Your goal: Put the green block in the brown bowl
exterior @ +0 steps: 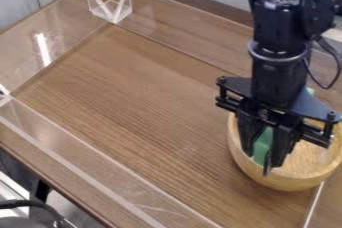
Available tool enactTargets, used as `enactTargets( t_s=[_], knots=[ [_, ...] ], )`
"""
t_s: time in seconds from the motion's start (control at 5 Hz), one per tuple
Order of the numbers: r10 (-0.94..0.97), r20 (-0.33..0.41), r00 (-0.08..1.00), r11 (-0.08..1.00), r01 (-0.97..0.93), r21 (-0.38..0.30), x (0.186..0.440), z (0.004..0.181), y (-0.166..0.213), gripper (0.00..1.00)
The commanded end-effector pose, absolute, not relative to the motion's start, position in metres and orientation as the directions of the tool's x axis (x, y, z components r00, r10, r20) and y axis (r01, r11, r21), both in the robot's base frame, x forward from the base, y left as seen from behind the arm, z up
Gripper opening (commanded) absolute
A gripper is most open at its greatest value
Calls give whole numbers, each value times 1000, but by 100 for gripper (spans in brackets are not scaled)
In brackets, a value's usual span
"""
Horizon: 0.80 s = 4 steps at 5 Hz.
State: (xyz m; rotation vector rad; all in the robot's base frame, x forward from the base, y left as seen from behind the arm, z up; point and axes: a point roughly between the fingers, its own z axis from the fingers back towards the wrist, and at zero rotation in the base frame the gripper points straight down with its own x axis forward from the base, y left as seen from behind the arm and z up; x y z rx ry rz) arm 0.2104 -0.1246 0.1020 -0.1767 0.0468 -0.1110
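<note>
My gripper (pixel 274 150) hangs straight down over the brown bowl (pixel 249 166) at the right front of the table. Its black fingers are shut on the green block (pixel 263 148), which stands upright between them with its lower end inside the bowl's rim. The bowl is a round, light wooden dish; the gripper and arm hide much of its inside. Whether the block touches the bowl's bottom cannot be told.
The wooden table (pixel 134 82) is ringed by low clear acrylic walls (pixel 54 142). A small clear stand (pixel 110 4) sits at the back left. A dark cable (pixel 325 67) hangs beside the arm on the right.
</note>
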Motion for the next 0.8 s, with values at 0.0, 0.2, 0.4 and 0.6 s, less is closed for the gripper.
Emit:
enactTargets(
  t_s=[0.0,0.2,0.4,0.6],
  knots=[
    [-115,4,993,975,114,-191,214,110,-129,0],
    [-109,9,994,975,108,-193,214,109,-130,0],
    [-106,10,994,975,106,-196,217,106,-129,0],
    [-104,11,995,974,104,-199,220,103,-129,0]
  ],
)
